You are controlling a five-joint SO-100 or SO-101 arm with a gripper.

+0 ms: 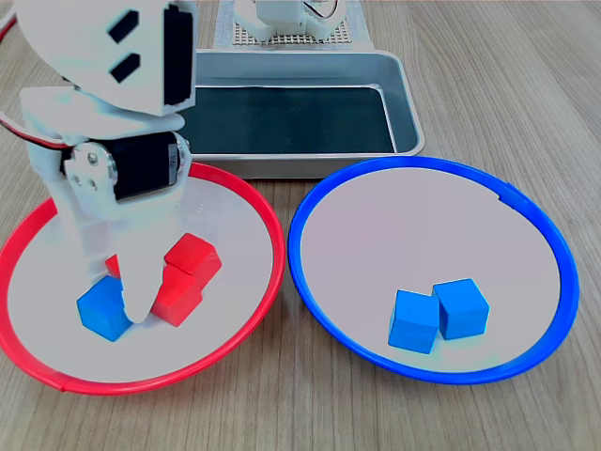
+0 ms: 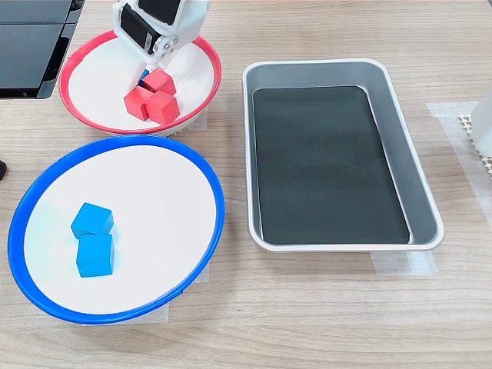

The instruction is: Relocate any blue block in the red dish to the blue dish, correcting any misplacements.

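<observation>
One blue block (image 1: 103, 309) sits in the red dish (image 1: 252, 202) in the first exterior view, low toward the first exterior view's left, with the white claw (image 1: 117, 282) lowered over it. One pale finger (image 1: 141, 293) comes down between this cube and the red cubes (image 1: 188, 272) clustered just beside it; the other finger seems to stand behind the block, so the claw looks narrowly parted around it, though I cannot tell whether it is gripping yet. Two more blue cubes (image 1: 437, 315) already rest, touching, in the blue dish (image 1: 310, 207). By my judgement the task is most of the way along: one misplaced cube is left to lift, carry across and drop.

The dishes are round and shallow with glossy coloured rims and matte pale insides. The cubes are plain, sharp-edged and smooth. A rectangular metal tray (image 1: 404, 103) with a dark liner lies behind on the wood-grain bench (image 1: 526, 85).

Seen in the second exterior view, the claw (image 2: 150, 65) hangs over the red dish (image 2: 211, 77) at the top, hiding nearly all of the blue block (image 2: 143, 81) behind the red cubes (image 2: 150, 98). Nearer the camera the blue dish (image 2: 215, 192) holds its two blue cubes (image 2: 94, 238). The brushed tray (image 2: 419, 192) has rounded corners and lies empty on the bench (image 2: 307, 323).
</observation>
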